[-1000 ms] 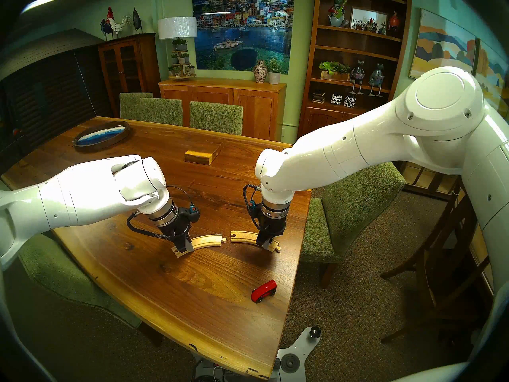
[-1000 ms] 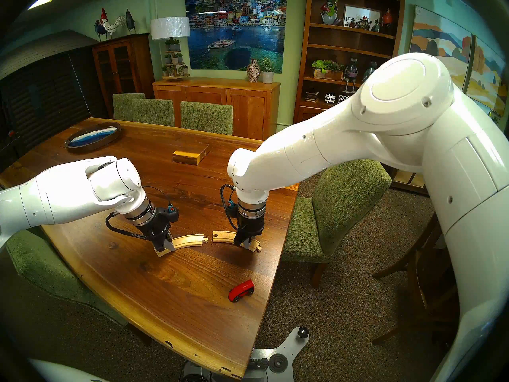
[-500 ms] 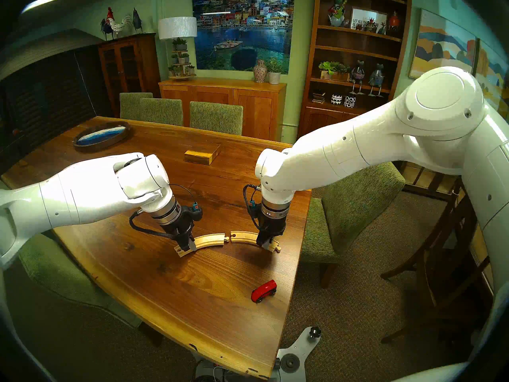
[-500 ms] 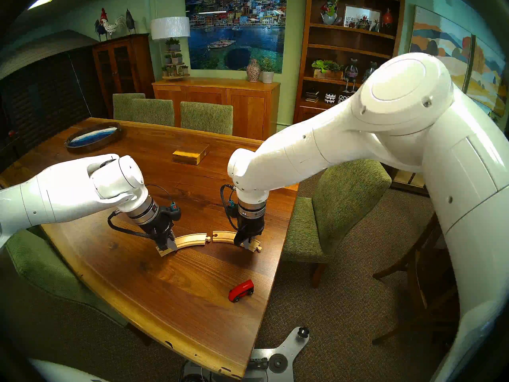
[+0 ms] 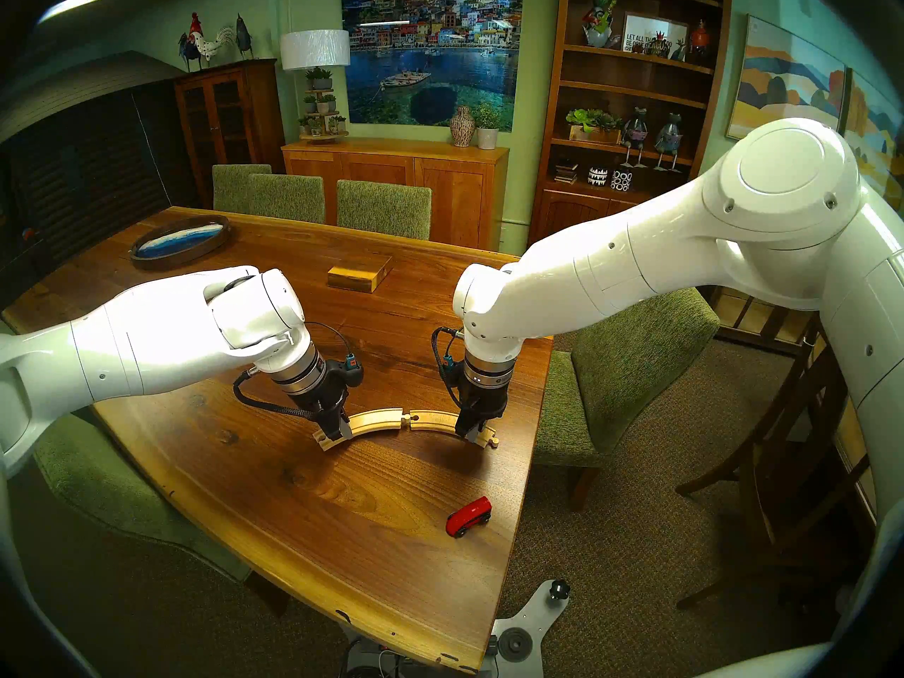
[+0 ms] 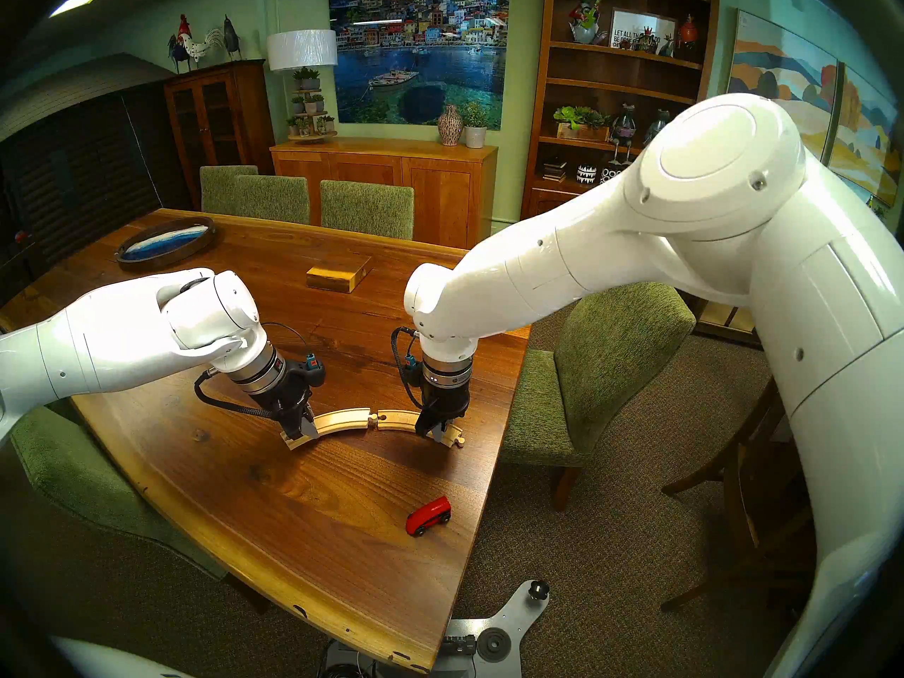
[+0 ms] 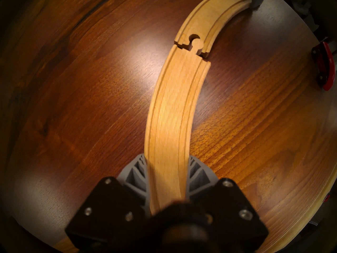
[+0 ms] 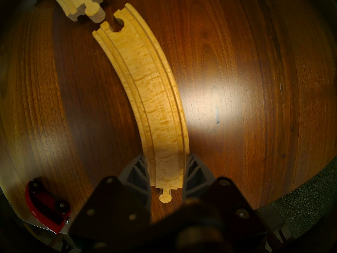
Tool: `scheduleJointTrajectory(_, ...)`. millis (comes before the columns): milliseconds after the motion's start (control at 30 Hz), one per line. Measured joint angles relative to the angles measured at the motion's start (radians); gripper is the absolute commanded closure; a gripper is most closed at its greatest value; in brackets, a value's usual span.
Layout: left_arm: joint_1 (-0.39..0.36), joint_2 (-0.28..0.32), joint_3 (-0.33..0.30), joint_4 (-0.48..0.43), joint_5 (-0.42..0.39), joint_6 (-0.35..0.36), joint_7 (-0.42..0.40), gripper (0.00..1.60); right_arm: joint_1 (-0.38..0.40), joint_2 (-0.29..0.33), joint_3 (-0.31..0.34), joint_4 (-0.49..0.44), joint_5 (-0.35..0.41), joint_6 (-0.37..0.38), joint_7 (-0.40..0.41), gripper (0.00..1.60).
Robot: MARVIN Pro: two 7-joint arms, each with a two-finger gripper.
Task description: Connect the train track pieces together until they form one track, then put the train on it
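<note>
— On the dark walnut bench [image 5: 342, 540], what is each tool clamping?
— The left tool [image 5: 337, 435] is gripping the left curved pale wooden track piece [image 5: 374, 420]; the right tool [image 5: 470, 431] is gripping the right one [image 5: 435, 419].
— Joined?
— The peg is sitting at the hole, not fully seated. The glossy red toy train [image 5: 468, 516] is lying nearer the bench edge.

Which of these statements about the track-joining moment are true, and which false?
1. The left hand grips the left track piece. True.
2. The right hand holds the train. False: it grips the right track piece; the train lies alone on the table.
3. The left piece's peg faces the right piece's hole. True.
4. The wooden block touches the track pieces. False: it lies apart, farther back.
</note>
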Motion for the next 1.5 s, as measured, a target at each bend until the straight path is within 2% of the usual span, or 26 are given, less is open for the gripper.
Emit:
scheduleJointTrajectory(833, 0.004, -0.035, 0.001, 0.039, -0.009, -0.001, 0.008, 1.60, 0.000, 0.000, 0.000, 0.000, 0.000, 0.000, 0.000, 1.60)
scheduleJointTrajectory(1500, 0.011, -0.045, 0.002, 0.029, -0.012, 0.000, 0.020, 1.60, 0.000, 0.000, 0.000, 0.000, 0.000, 0.000, 0.000, 1.60)
